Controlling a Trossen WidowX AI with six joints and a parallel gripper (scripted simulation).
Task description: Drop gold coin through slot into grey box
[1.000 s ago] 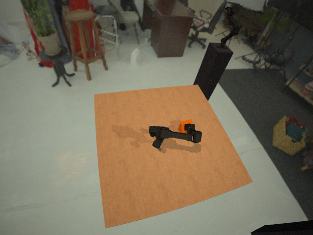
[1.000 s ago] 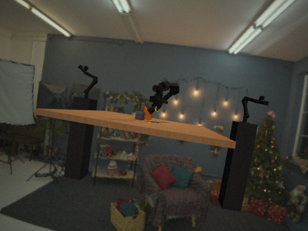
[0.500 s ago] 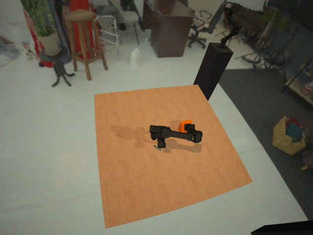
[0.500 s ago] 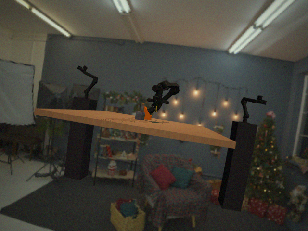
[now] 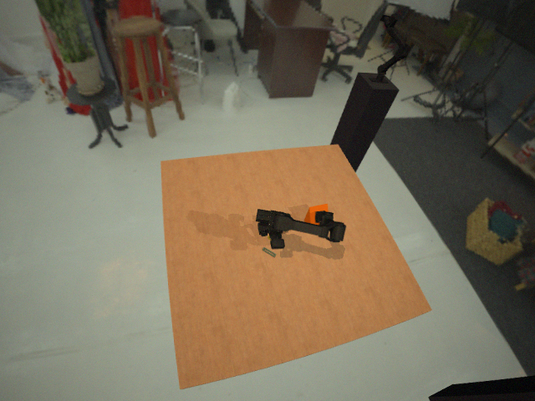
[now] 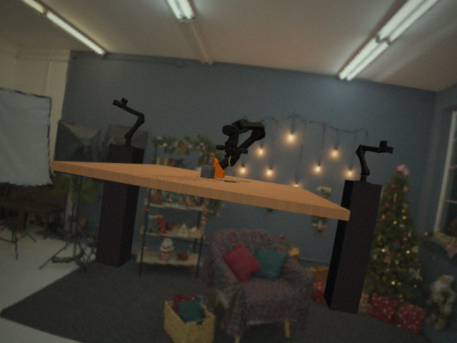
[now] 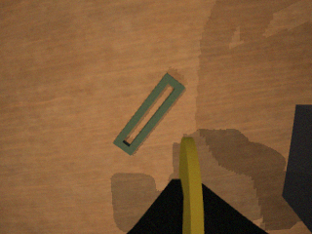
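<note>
Clamped on the thin gold coin (image 7: 191, 205), the pincer (image 5: 271, 236) hangs above the wooden table (image 5: 242, 327), its fingers nearly together with only the coin's thickness between them. Only the wrist view makes that grip plain: there the coin appears edge-on as a narrow yellow band rising from the dark body of the pincer, its upper tip close to the lower end of the holder (image 7: 150, 123) in the picture, though the holder lies flat on the table below it. From above, the arm's black links hide all of the coin, leaving no yellow in sight.

The holder is a slim dark-green rectangle with a long open slot down its middle, lying diagonally on the wood grain in the wrist view; from the top it is only a small green sliver (image 5: 269, 252) just beside the pincer's shadow. The grey box (image 6: 208, 171) shows as a small matte cube in the exterior view, touching or nearly touching an orange wedge-shaped block (image 6: 219, 170). From the top, the arm covers the box, and the wrist view catches only a dark blue-grey edge (image 7: 300, 163) at the right. Blocky shadows fall across the smooth, warm-toned tabletop.
</note>
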